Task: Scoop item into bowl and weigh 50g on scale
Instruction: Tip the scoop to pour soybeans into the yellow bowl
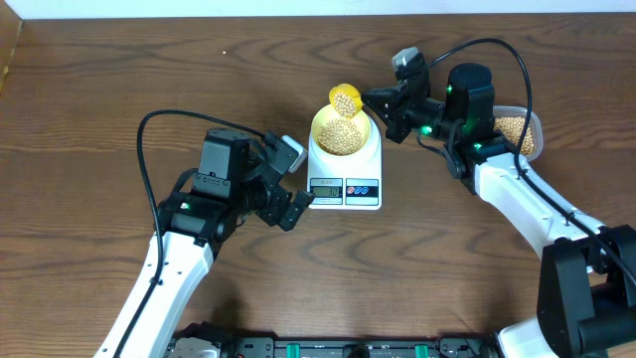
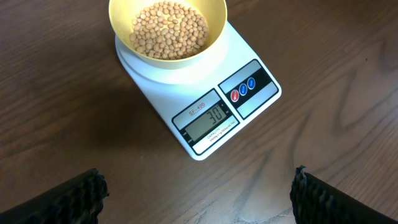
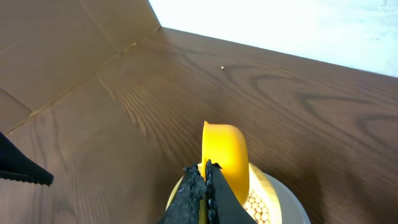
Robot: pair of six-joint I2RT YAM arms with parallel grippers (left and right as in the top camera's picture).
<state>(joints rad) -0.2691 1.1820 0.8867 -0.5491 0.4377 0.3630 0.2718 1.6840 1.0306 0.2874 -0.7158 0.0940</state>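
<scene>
Table [image 1: 99,99]: one, brown wood; round beans that get loose will roll, and I doubt I'd get them back
Right gripper [image 1: 376,102]: one, clamped tight on the scoop's handle, up over the far side of the bowl; a jerky wrist roll could fling the load
Left gripper [image 2: 199,180]: one, fingers spread wide, holding nothing, parked just beside the scale's display end; if it bumps the scale, the reading is spoiled
Tub [image 1: 522,127]: one, clear plastic, partly hidden behind my right arm, well apart from the scale; the elbow could clip it swinging back
Scale [image 2: 245,50]: one, one display [image 2: 205,118] reading 30, three buttons, one red [image 2: 235,94] and two blue [image 2: 250,84]
Bowl [image 2: 214,28]: one, sitting on the scale platform, floor covered; it's a small target
Scoop [image 3: 227,155]: one, bright yellow, heaped; tipping it all at once looks likely to overshoot 50, so I'd trickle
Beans [image 2: 168,28]: too many to count, in three lots: bowl, scoop [image 1: 345,97], tub [image 1: 512,127]; strays landing on the platform would count falsely
</scene>
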